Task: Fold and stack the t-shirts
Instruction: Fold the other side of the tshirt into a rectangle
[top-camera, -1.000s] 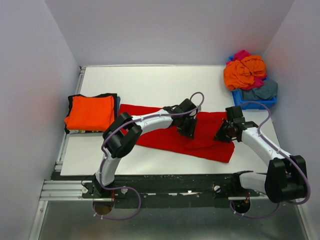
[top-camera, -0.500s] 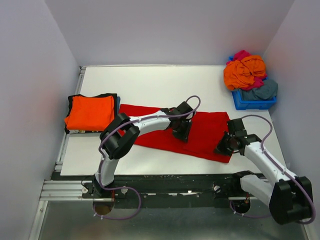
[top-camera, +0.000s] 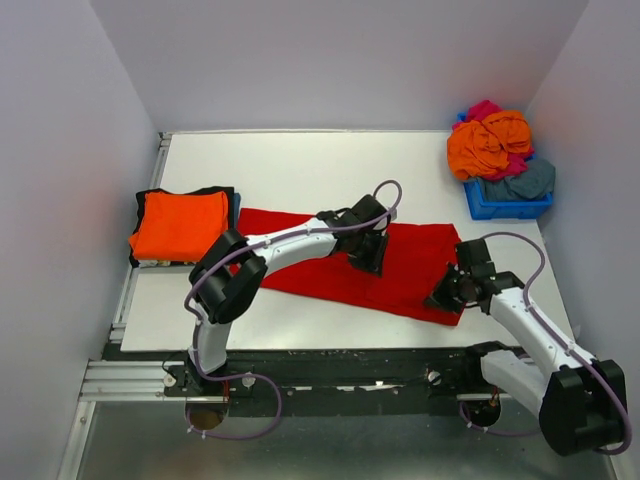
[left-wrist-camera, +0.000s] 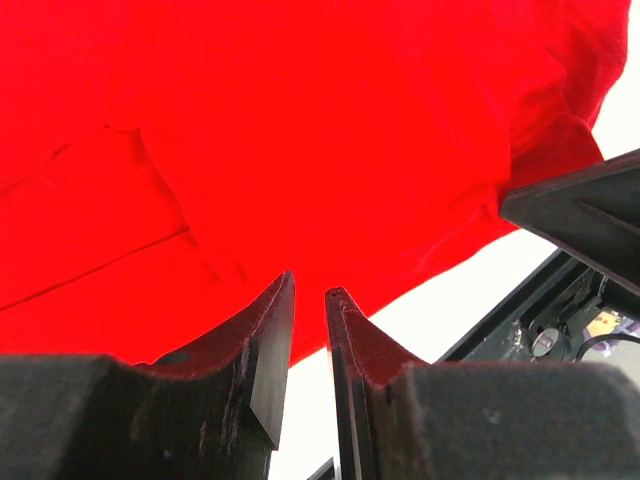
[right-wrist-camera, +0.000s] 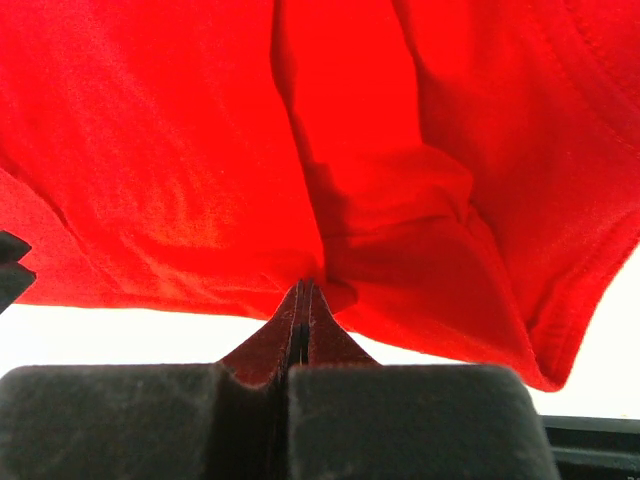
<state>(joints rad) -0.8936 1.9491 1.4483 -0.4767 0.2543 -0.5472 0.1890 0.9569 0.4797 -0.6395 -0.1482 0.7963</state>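
Top view: red t-shirt (top-camera: 410, 262) spread flat across mid-table. Left gripper (top-camera: 366, 262) sits over its middle, right gripper (top-camera: 441, 300) at its near right corner. Folded orange t-shirt (top-camera: 180, 225) at left edge, loose t-shirts (top-camera: 490, 140) heaped in blue bin (top-camera: 505, 208) far right.
Left wrist: jaws a narrow slit apart, tips at the cloth, nothing seen between them.
Right wrist: jaws fully closed, pinching a red fold.
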